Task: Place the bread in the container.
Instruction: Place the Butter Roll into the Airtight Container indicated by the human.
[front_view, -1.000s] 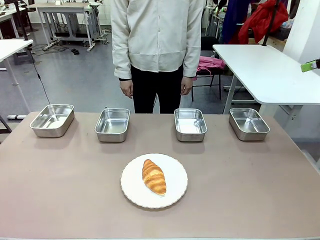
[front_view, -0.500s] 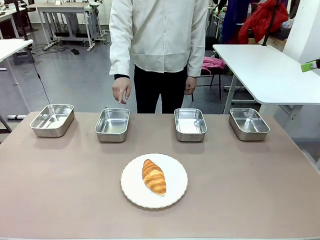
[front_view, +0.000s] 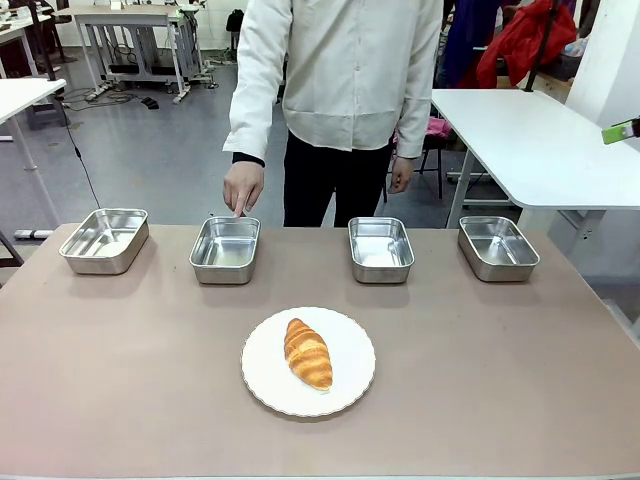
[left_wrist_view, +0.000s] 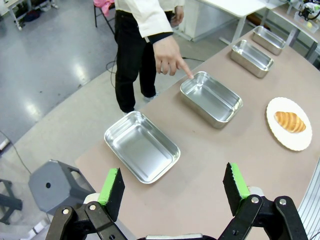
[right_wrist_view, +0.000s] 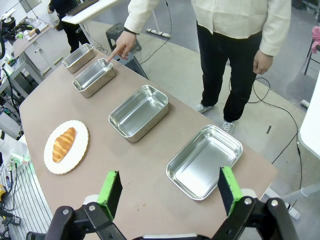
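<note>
- While nothing is yet grasped, the left gripper (left_wrist_view: 172, 175) is held wide open above the table's (front_view: 500, 380) left end.
- The container (front_view: 224, 250), second from left along the far edge, is pointed at by the person's hand (front_view: 243, 187).
- The bread (front_view: 307, 353) is seen on the white plate (front_view: 350, 350), mid-table towards the near edge; a pick-up there is judged to be called for next.
- The right gripper (right_wrist_view: 169, 177) is likewise held open and empty.

Person's hand (left_wrist_view: 167, 52) points at container (left_wrist_view: 220, 120); bread (left_wrist_view: 290, 121) on plate (left_wrist_view: 280, 138)
</note>
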